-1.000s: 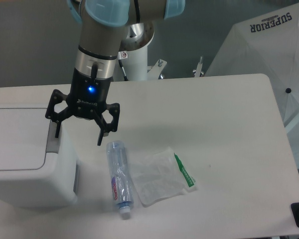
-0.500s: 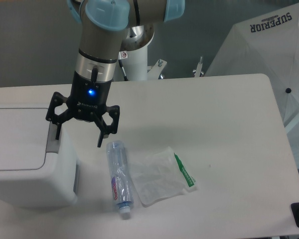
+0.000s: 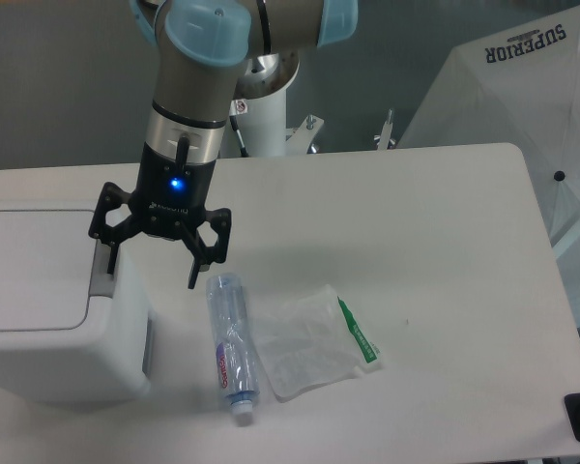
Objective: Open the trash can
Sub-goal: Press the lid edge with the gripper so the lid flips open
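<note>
Hand (image 3: 152,259) with fingers spread wide, holding nothing, poised over the grey tab (image 3: 102,272) of the bin (image 3: 48,319), which sits below and to its left. Lid (image 3: 29,266) flat and closed; pressing the tab remains.

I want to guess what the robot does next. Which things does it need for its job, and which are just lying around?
Needed for the job:
trash can, lid shut
gripper, fingers spread open at the can's edge

Just lying about:
plastic bottle
clear plastic bag
</note>
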